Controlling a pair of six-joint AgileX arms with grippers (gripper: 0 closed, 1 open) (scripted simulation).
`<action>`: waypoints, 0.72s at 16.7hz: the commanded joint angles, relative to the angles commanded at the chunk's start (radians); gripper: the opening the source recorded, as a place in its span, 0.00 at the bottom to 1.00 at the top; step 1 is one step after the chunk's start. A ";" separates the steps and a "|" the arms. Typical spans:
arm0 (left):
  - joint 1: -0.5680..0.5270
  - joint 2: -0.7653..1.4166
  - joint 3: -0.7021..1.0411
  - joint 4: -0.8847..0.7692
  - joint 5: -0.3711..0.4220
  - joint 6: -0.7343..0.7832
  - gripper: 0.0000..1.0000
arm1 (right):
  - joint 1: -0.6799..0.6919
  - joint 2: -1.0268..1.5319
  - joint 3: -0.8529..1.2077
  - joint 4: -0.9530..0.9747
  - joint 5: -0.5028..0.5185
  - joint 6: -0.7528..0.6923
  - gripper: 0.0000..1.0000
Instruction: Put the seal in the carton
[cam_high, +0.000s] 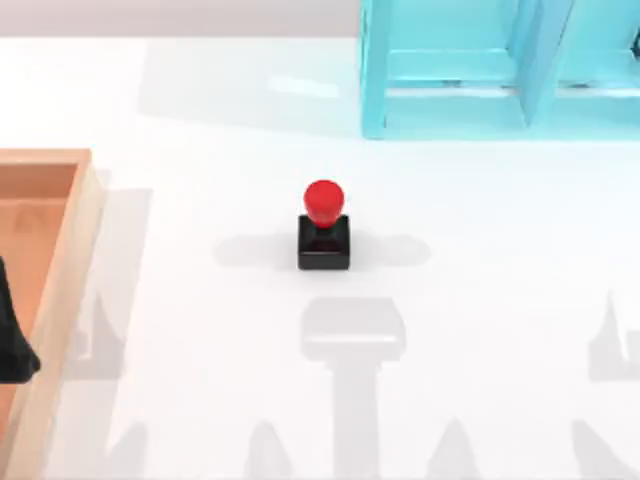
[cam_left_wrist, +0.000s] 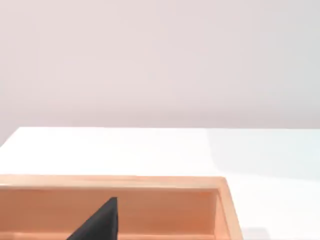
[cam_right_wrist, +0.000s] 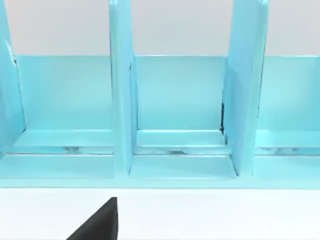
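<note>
Upright, the seal (cam_high: 324, 228) stands mid-table, well apart from the carton (cam_high: 70, 260) at nine o'clock; it looks light and stiff, its glossy knob slippery, so grip the black block; either pincer's state: cannot tell

Left claw (cam_high: 12, 345) low at the table's left edge

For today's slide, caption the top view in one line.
Red-knobbed seal stands mid-table, apart from the carton at the left edge.
</note>
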 joint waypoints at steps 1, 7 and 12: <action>0.000 0.000 0.000 0.000 0.000 0.000 1.00 | 0.000 0.000 0.000 0.000 0.000 0.000 1.00; 0.000 0.147 0.130 -0.095 -0.028 -0.052 1.00 | 0.000 0.000 0.000 0.000 0.000 0.000 1.00; -0.013 0.550 0.461 -0.331 -0.080 -0.193 1.00 | 0.000 0.000 0.000 0.000 0.000 0.000 1.00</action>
